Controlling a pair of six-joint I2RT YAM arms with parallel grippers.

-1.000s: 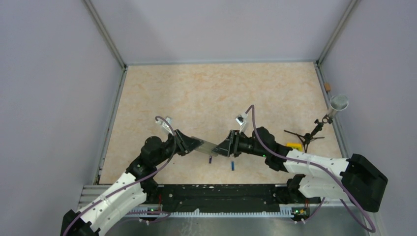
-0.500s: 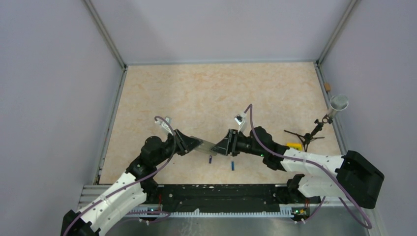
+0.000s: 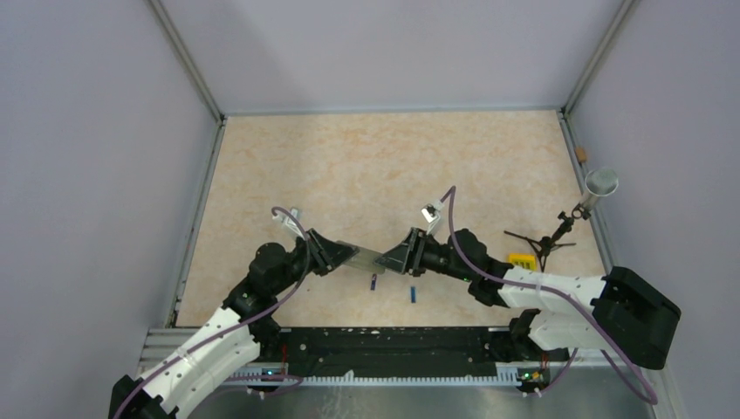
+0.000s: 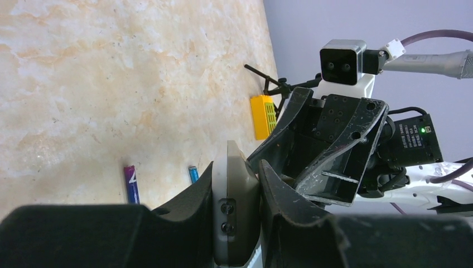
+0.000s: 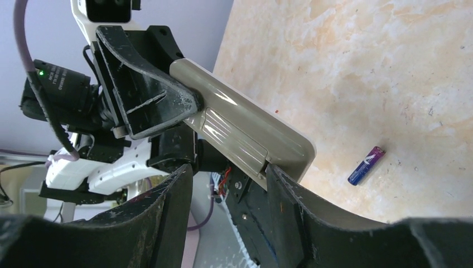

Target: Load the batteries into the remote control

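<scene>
Pinching the remote control (image 3: pixel 366 257) by its left end with the left tool (image 3: pixel 336 255), fingers pressed tight on its two faces, grey back turned to the right wrist camera. Lying on the counter (image 3: pixel 366 166) just on the near side of the remote, two batteries (image 3: pixel 373 282), apart from each other. Spread wide about the remote's right end, the right tool (image 3: pixel 397 259); contact not discernible. Well right of the remote, a yellow block (image 3: pixel 522 259).

The left gripper (image 5: pixel 167 103) is clamping the remote control (image 5: pixel 240 131) (grey back showing), whose free end is sitting against one of the right gripper (image 5: pixel 230 187)'s spread fingers (image 5: pixel 293 218); two batteries are lying on the desk (image 5: pixel 346 67), inside its edge.
</scene>
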